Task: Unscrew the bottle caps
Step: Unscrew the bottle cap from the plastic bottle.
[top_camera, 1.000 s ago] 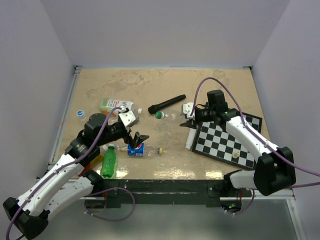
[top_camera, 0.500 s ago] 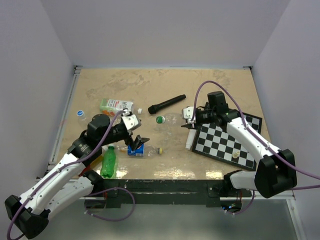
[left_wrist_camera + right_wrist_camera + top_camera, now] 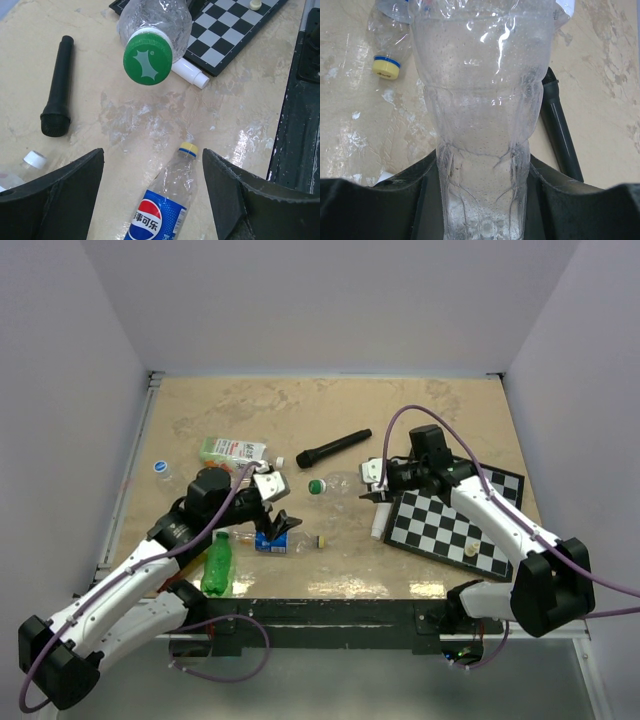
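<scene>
Right hand (image 3: 372, 481) clamped on clear crinkled plastic bottle (image 3: 482, 100); left hand (image 3: 153, 151) spread apart.
The right hand grips the clear bottle near its base end, raised off the beige bench (image 3: 125, 120), its round green cap (image 3: 148, 61) facing the left hand. The left hand's fingers hold nothing, above a blue-labelled Pepsi bottle (image 3: 160, 210) with a small yellow cap (image 3: 188, 148) lying on the bench.
</scene>
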